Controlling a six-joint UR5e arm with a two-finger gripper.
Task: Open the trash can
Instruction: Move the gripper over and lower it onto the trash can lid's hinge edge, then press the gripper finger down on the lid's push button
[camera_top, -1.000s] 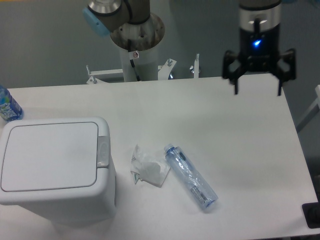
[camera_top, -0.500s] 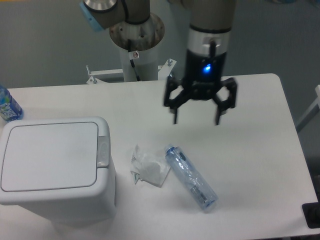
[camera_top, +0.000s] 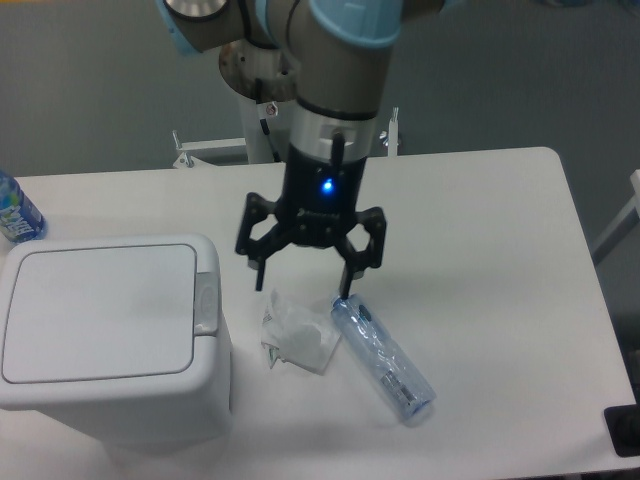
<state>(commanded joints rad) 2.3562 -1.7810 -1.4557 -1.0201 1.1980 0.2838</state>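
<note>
At the near left corner of the surface (camera_top: 480, 240) stands our target, the trash can (camera_top: 110, 340), its lid flat and shut, the grey push-button tab (camera_top: 206, 305) on its right side. Just right of it lie a crumpled tissue (camera_top: 296, 338) and a plastic bottle (camera_top: 382, 357). Farther back, our hand (camera_top: 303, 291) hovers over the tissue, fingers spread apart, holding nothing. We judge this the approach step; next we need to travel left and press the tab.
</note>
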